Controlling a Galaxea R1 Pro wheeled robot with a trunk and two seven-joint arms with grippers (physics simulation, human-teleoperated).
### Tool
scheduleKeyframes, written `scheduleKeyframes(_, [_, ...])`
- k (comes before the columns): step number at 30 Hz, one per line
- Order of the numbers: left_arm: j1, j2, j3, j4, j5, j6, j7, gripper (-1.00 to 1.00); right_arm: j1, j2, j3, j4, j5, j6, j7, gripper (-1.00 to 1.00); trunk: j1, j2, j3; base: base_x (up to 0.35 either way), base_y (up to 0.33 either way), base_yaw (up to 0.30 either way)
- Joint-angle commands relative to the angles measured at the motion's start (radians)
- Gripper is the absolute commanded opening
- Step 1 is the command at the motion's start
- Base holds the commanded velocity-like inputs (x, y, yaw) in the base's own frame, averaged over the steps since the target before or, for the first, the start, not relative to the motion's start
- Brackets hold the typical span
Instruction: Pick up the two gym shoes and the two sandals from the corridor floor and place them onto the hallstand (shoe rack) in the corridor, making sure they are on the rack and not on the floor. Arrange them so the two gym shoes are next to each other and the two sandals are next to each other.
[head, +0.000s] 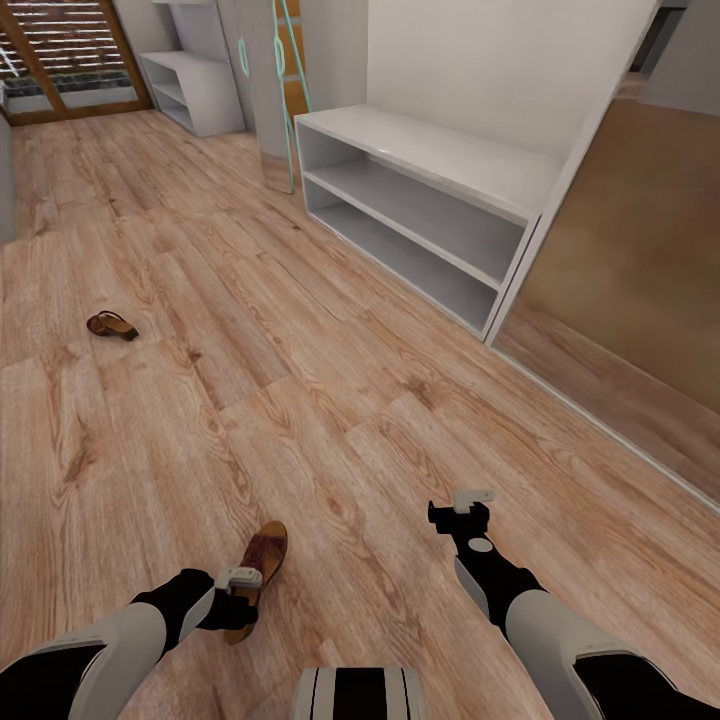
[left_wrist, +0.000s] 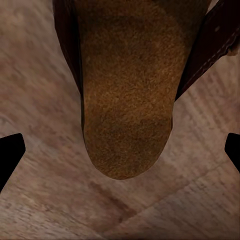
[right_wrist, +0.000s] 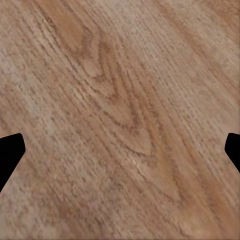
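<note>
One brown sandal (head: 264, 553) lies on the corridor floor (head: 330, 400) close in front of me, and my left gripper (head: 236, 612) hangs over its near end. In the left wrist view its tan footbed (left_wrist: 127, 100) lies between the spread fingertips (left_wrist: 10, 155) of the open left gripper (left_wrist: 120, 152), nothing gripped. The second sandal (head: 112, 325) lies farther off on the left. My right gripper (head: 458, 520) hovers open over bare planks (right_wrist: 120, 100). The white hallstand (head: 430, 165) stands ahead on the right, its shelves bare. The gym shoes are out of view.
A brown sliding wardrobe panel (head: 630, 260) runs along the right beside the hallstand. A tall unit with teal outlines (head: 270, 80) and another white shelf (head: 195, 90) stand at the back, near a slatted door (head: 60, 60). Open floor stretches between me and the hallstand.
</note>
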Motion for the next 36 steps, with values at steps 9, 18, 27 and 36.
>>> scheduleKeyframes(9, [0.0, -0.001, 0.0, 0.0, 0.0, 0.0, 0.0, 1.0, 0.0, 0.0, 0.0, 0.0, 0.001, 0.0, 0.0, 1.0, 0.0, 0.0, 0.0, 0.01, 0.0, 0.0])
scheduleKeyframes(18, [0.0, -0.001, 0.0, 0.0, 0.0, 0.0, 0.0, 1.0, 0.0, 0.0, 0.0, 0.0, 0.0, 0.0, 0.0, 1.0, 0.0, 0.0, 0.0, 0.001, 0.0, 0.0])
scheduleKeyframes(27, [0.0, -0.001, 0.0, 0.0, 0.0, 0.0, 0.001, 1.0, 0.0, 0.0, 0.0, 0.0, 0.001, 0.0, 0.0, 1.0, 0.001, -0.001, -0.012, 0.0, 0.0, 0.0])
scheduleKeyframes(36, [0.0, -0.002, 0.0, 0.0, 0.0, 0.0, 0.001, 1.0, 0.0, 0.0, 0.0, 0.0, 0.0, 0.0, 0.0, 1.0, 0.003, -0.002, -0.027, 0.0, 0.0, 0.0])
